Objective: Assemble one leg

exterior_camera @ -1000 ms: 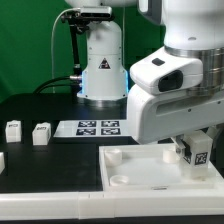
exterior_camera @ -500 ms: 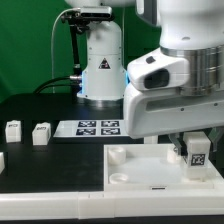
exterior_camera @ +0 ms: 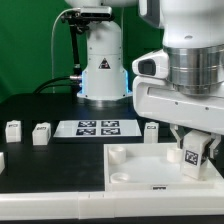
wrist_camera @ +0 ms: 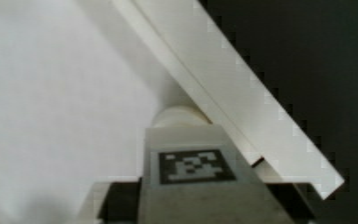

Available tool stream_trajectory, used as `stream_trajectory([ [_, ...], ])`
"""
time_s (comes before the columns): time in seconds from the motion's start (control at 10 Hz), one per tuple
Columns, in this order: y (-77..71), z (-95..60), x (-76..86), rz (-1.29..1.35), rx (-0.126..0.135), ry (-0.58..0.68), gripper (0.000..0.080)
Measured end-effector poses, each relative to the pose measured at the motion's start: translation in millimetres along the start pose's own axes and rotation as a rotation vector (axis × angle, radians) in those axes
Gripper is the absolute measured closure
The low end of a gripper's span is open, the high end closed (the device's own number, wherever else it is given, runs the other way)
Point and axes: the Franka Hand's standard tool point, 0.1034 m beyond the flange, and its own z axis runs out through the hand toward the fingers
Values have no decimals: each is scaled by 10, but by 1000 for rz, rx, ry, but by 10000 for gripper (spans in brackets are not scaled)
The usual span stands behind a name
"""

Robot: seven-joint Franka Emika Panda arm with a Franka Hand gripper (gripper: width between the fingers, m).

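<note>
Leg (exterior_camera: 192, 156) (small white blocky peg, black-and-white square tag) is clamped between the fingers (exterior_camera: 180, 142), tag facing out. Large flat white square panel (exterior_camera: 140, 172) lies right under the fingers on the black table (exterior_camera: 40, 165); can't tell if they touch. Spare white pegs (exterior_camera: 41, 133) sit well apart from the fingers.

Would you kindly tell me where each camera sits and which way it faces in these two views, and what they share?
Exterior view: off the arm, slightly raised, facing across the black table toward the arm's base; the gripper looms at the exterior view's right.
Wrist view: on the wrist, looking down onto the white panel; only the jaws' edges show.
Shared: the tagged leg that the gripper holds, and the white panel.
</note>
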Motion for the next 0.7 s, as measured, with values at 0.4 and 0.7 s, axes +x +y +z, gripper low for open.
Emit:
stream_trajectory([
  [0.4,-12,6,-16,104,6,-9,344],
  [0.7,-13,2,-12,-106,5,-6,164],
])
